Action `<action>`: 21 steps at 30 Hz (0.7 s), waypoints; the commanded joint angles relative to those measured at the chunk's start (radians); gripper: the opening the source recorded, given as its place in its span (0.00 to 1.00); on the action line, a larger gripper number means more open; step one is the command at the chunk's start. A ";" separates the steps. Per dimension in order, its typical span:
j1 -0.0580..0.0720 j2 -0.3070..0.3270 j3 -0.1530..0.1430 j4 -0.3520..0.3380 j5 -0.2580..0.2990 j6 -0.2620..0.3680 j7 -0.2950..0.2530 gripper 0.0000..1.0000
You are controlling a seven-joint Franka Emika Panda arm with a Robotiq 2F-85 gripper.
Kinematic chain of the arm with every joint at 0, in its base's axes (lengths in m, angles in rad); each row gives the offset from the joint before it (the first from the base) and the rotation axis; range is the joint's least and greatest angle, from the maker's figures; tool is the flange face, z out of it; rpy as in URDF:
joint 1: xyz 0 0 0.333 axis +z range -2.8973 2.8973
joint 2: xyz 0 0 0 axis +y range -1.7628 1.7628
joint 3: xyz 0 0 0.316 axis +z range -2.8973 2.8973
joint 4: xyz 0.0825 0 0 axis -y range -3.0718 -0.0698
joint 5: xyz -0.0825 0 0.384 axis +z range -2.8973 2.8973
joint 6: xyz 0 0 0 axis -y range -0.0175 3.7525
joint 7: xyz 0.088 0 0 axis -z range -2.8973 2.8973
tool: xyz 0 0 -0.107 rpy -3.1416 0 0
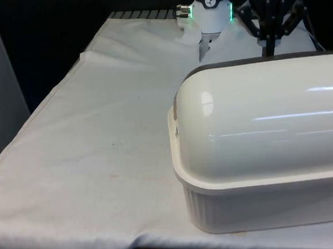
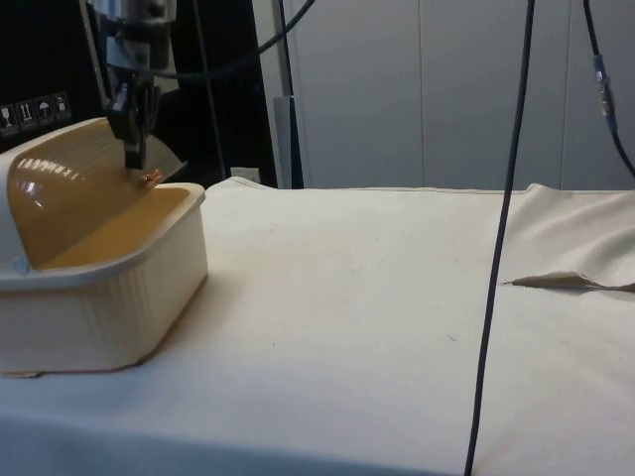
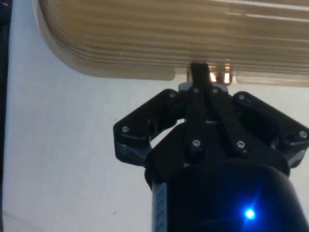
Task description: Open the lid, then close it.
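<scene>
A cream bread box (image 1: 265, 203) stands at the front view's right, its back to that camera. Its ribbed tan roll-top lid (image 2: 69, 188) is rolled back, leaving the box's front open. A small copper handle (image 2: 151, 178) sits at the lid's lower edge (image 3: 120, 77). My black gripper (image 2: 132, 151) hangs upright over that edge with its fingers pressed together, their tips just behind the handle (image 3: 220, 76) on the lid side. The gripper (image 3: 200, 72) holds nothing that I can see. In the front view the gripper (image 1: 270, 46) rises behind the box's domed back.
White cloth (image 2: 377, 297) covers the table, with open room in front of the box. A black cable (image 2: 501, 248) hangs down near the side camera. A fold of cloth (image 2: 566, 282) lies at the side view's right.
</scene>
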 commanded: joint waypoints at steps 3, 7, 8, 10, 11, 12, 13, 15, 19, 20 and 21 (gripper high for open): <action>0.005 -0.011 -0.002 -0.028 -0.009 0.009 0.009 0.00; 0.005 -0.018 0.000 -0.048 -0.011 0.006 0.009 0.00; 0.005 -0.020 0.000 -0.053 -0.011 0.006 0.009 0.00; 0.005 -0.023 0.001 -0.062 -0.012 0.004 0.009 0.00; 0.005 -0.024 0.001 -0.067 -0.012 0.003 0.009 0.00; 0.005 -0.026 0.002 -0.072 -0.013 0.002 0.009 0.00; 0.005 -0.027 0.002 -0.077 -0.013 0.001 0.009 0.00; 0.005 -0.031 0.004 -0.090 -0.015 -0.002 0.009 0.00; 0.005 -0.036 0.005 -0.103 -0.017 -0.006 0.009 0.00; 0.005 -0.037 0.005 -0.107 -0.018 -0.008 0.009 0.00; 0.005 -0.039 0.006 -0.111 -0.019 -0.009 0.009 0.00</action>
